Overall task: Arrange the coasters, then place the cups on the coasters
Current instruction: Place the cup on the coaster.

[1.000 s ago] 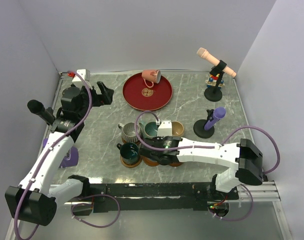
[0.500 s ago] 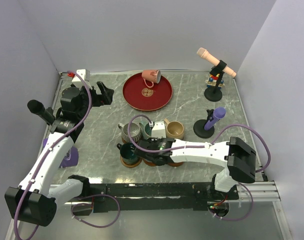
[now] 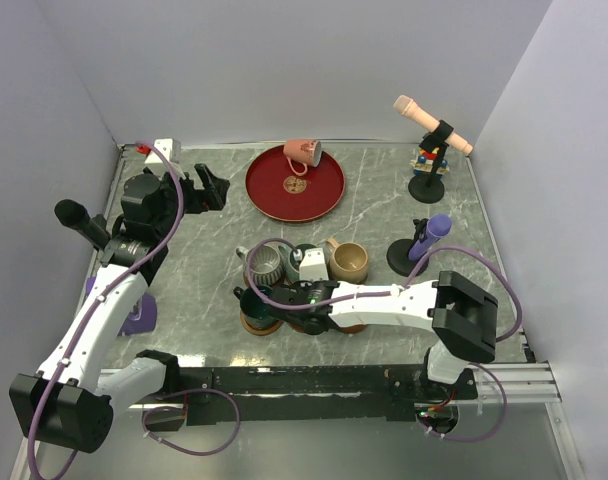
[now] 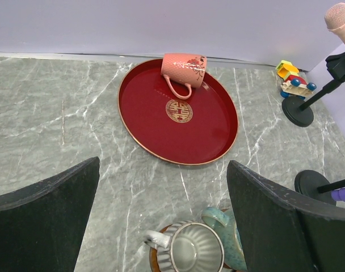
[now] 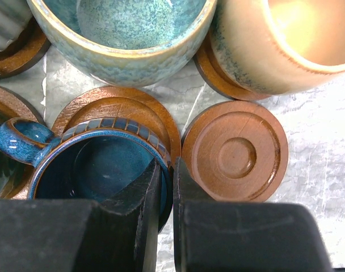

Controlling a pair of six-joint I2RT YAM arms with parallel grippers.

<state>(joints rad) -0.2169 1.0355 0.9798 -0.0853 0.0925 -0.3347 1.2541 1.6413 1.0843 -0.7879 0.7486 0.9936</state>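
Observation:
My right gripper (image 5: 167,175) is shut on the rim of the dark blue cup (image 5: 99,164), one finger inside and one outside. The cup is over a wooden coaster (image 5: 124,107). Beside it lies a bare coaster (image 5: 235,150). The teal cup (image 5: 124,34) and beige cup (image 5: 274,39) stand on coasters behind. From above, the right gripper (image 3: 306,300) covers the blue cup, with the dark green cup (image 3: 256,300), grey ribbed cup (image 3: 267,264) and beige cup (image 3: 349,261) around it. The pink cup (image 3: 303,152) lies tipped on the red plate (image 3: 295,190). My left gripper (image 4: 163,170) is open and empty.
A peach toy microphone (image 3: 432,125) on a black stand is at the back right, with a small coloured toy (image 3: 426,157) by it. A purple microphone (image 3: 424,240) stands right of the cups. A purple object (image 3: 139,315) lies by the left arm.
My right arm has shifted a little to the left with the dark blue cup in its grip. The left arm has not moved.

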